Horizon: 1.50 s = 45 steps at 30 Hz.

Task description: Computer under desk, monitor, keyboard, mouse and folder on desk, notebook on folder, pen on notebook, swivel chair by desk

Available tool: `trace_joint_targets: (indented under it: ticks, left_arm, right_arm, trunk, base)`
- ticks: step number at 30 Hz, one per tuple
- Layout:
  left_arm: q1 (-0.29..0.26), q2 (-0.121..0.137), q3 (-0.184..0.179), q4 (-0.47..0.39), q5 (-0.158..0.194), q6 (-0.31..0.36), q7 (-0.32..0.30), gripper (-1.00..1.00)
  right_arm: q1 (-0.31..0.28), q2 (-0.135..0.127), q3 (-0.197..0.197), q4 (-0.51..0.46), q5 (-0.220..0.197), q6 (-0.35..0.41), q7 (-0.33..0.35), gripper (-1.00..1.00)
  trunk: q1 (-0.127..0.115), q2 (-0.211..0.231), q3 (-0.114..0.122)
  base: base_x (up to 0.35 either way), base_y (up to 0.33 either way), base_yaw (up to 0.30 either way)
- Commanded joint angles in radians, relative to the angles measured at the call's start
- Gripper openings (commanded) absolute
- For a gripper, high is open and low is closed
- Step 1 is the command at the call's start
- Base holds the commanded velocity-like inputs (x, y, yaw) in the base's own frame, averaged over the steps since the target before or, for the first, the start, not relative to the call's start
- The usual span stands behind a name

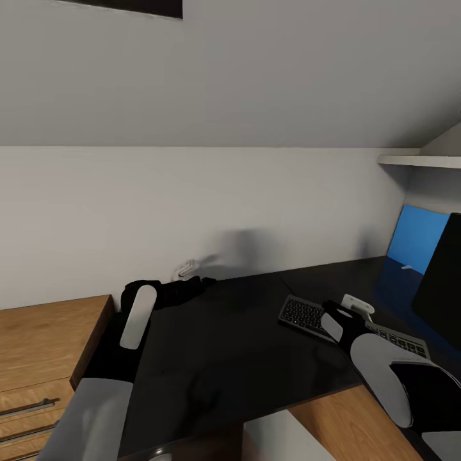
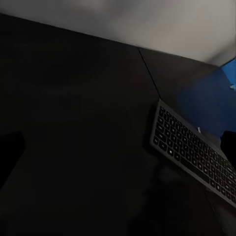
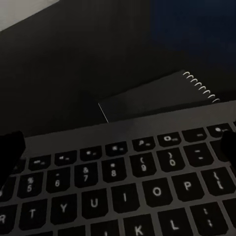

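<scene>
Keyboard placement looks to be the step in hand: the keyboard (image 1: 304, 315) lies flat on the black desk (image 1: 237, 358), its long edge running at a slant toward the monitor (image 1: 442, 288), which stands at the keyboard's far right end. The right gripper (image 1: 351, 312) hangs low over the keyboard's middle with its jaws spread wide and nothing between them; in the right wrist view each dark fingertip (image 3: 10, 147) sits at an outer edge of the picture, with the key rows below. If the board is to be squared up to the monitor, I judge it best to close across its narrow depth near the middle, so it does not swing, and to slide rather than lift, minding the spiral-bound notebook (image 3: 152, 101) that lies just beyond the keyboard's back edge. The left gripper (image 1: 189, 272) is well away from the keyboard's left end, near the wall, also spread open and empty as far as the left wrist view shows. A bright blue surface (image 1: 417, 244) rises behind the keyboard's right end, beside the monitor; it may be the folder, but I cannot tell. As for containers, a wooden chest (image 1: 38, 339) stands far to the left of the keyboard, past the desk's end; its drawers are closed, so their contents are hidden.
</scene>
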Motion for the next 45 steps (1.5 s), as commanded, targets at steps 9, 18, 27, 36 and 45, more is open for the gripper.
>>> trace_joint_targets:
  ticks: [9,18,27,36,45]
  left_arm:
    - [-0.001,0.000,0.000,-0.001,0.010,0.003,0.010,1.00]
    - [-0.001,-0.001,-0.019,-0.001,0.010,0.004,0.009,1.00]
    - [-0.001,-0.002,-0.099,-0.001,0.012,0.002,0.014,1.00]
    - [-0.001,0.000,-0.104,0.001,0.012,-0.002,0.018,1.00]
    - [-0.001,0.003,-0.100,0.041,0.009,-0.007,0.020,1.00]
  right_arm:
    - [0.000,0.002,0.000,0.001,-0.007,-0.009,0.002,1.00]
    - [0.000,-0.080,-0.001,-0.070,-0.009,-0.007,0.079,1.00]
    - [-0.001,-0.100,-0.001,-0.131,-0.013,0.006,0.089,1.00]
    - [-0.001,-0.021,0.000,-0.071,-0.010,0.074,0.095,1.00]
    - [-0.001,0.007,0.000,-0.074,-0.013,0.083,0.096,1.00]
  trunk:
    - [0.000,-0.001,-0.001]
    - [0.000,-0.001,-0.001]
    - [0.000,-0.001,-0.001]
    - [0.000,-0.001,-0.001]
    - [0.000,-0.001,-0.001]
  base:
    - [0.000,0.000,0.000]
    - [0.000,0.000,0.000]
    - [0.000,0.000,0.000]
    - [0.000,-0.036,0.000]
    - [0.000,-0.047,0.000]
